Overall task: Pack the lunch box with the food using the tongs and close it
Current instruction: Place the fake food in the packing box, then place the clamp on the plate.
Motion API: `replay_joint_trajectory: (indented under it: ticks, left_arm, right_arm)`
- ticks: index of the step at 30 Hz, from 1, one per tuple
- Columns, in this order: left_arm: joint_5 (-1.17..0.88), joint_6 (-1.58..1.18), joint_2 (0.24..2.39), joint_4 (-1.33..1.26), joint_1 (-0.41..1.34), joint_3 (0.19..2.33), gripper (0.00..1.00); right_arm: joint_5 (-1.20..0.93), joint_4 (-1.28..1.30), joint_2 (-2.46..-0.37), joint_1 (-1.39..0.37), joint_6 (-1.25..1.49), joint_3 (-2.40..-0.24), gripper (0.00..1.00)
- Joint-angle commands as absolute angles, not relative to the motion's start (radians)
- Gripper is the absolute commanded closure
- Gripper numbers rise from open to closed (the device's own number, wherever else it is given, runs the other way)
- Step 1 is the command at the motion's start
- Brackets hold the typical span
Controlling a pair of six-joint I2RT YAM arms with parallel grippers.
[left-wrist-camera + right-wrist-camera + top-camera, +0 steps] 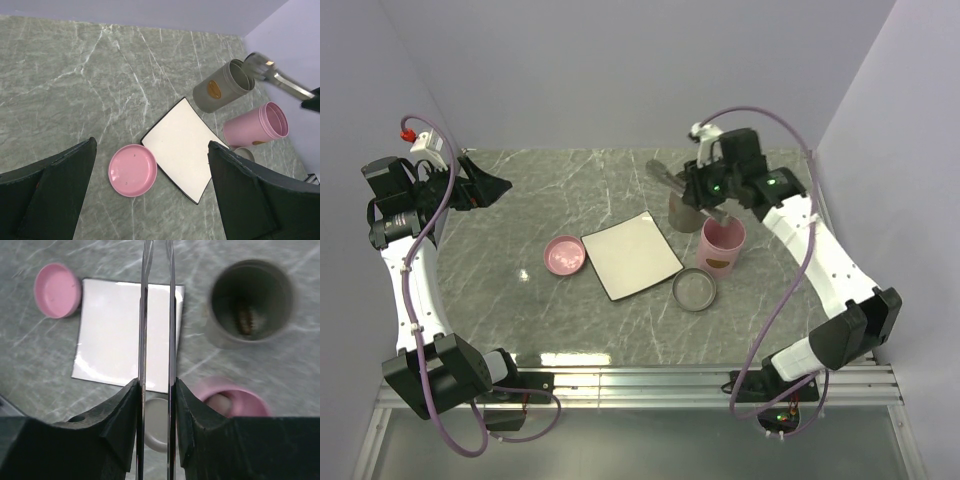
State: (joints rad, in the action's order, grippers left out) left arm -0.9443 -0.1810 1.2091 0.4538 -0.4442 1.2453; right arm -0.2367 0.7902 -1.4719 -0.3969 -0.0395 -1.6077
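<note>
My right gripper [156, 385] is shut on the thin silver tongs [145, 315], whose two arms run parallel with a small gap and nothing between them where they show. The tongs [672, 180] reach over the lunch box's open grey tub [682, 212], and their tips are cut off in the right wrist view. A dark brown oblong piece of food [245, 320] lies inside the grey tub [250, 300]. The pink tub [235, 396] holds a pale piece [218, 402]. My left gripper [152, 145] hangs open and empty, high over the far left of the table.
A white square plate [631, 254] with a dark rim lies bare at the table's middle. A pink lid [564, 255] rests left of it and a grey lid [694, 289] in front of the pink tub [723, 245]. Purple walls close in three sides.
</note>
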Motion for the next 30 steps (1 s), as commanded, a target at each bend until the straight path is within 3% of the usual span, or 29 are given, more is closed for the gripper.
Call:
replay_joint_trajectory:
  ticks: [1, 15, 30]
  left_arm:
    - [-0.959, -0.172, 1.207, 0.445, -0.442, 1.273, 0.01]
    - [-0.954, -0.172, 1.213, 0.443, -0.443, 1.266, 0.01]
    - [-0.948, -0.153, 1.229, 0.451, -0.442, 1.269, 0.01]
  right_arm:
    - [-0.209, 0.625, -1.448, -0.471, 0.030, -1.510, 0.60]
    - [-0.084, 0.214, -1.529, -0.676, 0.186, -1.194, 0.58]
    - [-0.058, 0.045, -1.654, -0.704, 0.233, -1.124, 0.55]
